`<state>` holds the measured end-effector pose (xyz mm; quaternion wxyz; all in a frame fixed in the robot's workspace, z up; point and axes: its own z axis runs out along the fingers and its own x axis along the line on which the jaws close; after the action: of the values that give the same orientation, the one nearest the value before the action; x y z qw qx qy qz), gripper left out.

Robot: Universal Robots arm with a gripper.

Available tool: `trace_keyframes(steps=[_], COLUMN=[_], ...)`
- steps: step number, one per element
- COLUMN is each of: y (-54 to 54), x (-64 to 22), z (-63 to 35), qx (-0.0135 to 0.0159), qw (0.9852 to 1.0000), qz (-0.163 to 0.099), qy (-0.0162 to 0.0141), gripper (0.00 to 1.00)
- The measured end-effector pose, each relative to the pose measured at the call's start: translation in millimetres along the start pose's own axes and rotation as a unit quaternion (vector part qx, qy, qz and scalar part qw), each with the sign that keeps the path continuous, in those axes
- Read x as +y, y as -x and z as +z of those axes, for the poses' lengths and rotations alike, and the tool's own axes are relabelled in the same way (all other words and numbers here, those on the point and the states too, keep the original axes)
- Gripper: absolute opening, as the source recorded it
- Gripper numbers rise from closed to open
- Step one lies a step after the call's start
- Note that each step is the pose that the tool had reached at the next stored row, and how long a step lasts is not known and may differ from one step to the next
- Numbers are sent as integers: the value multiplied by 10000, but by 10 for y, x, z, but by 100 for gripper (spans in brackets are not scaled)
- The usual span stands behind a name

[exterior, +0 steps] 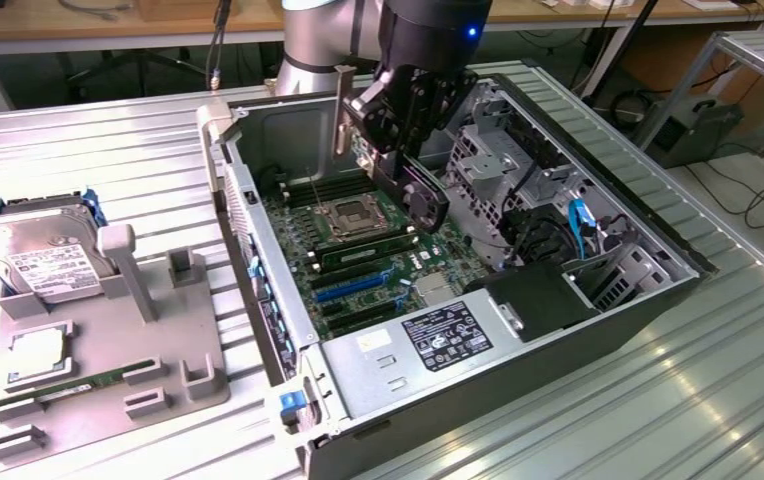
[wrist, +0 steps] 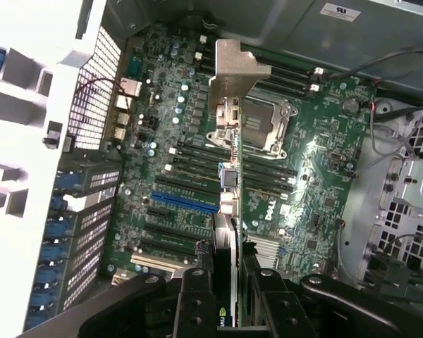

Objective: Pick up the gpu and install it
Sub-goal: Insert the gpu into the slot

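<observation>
Gripper (exterior: 406, 165) pinching gpu (wrist: 229, 176), upper centre of exterior view; best squared over blue slot (wrist: 183, 203), lowered level

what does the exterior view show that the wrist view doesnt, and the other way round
Exterior view: a hard drive and a RAM stick sitting in a grey parts holder beside the computer case, on the exterior view's left.
Wrist view: the Dell lettering printed on the motherboard, and the perforated rear port grille.
Both: the pincer shut on the gpu, held over the motherboard, and the open CPU socket.
</observation>
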<state>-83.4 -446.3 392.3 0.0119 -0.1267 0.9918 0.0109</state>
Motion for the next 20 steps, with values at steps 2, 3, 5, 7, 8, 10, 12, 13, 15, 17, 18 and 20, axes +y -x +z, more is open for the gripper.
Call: trace_keyframes(steps=[2,3,5,7,8,10,12,13,15,17,18,20], y=[0,0,0,0,0,0,0,0,0,0,0,0], x=[0,0,0,0,0,0,0,0,0,0,0,0], z=[0,0,-1,0,0,0,0,0,-1,0,0,0], qx=[1,1,2,2,3,3,4,4,5,6,6,7], qw=[10000,10000,10000,9999,9999,9998,9998,9997,9996,9995,9995,9993], qz=[-30,-43,-72,-104,-127,-177,-205,-231,-266,-304,-325,-367], qy=[1,1,1,3,3,5,5,6,7,8,9,10], gripper=[26,26,26,26,26,26,26,26,26,26,26,26])
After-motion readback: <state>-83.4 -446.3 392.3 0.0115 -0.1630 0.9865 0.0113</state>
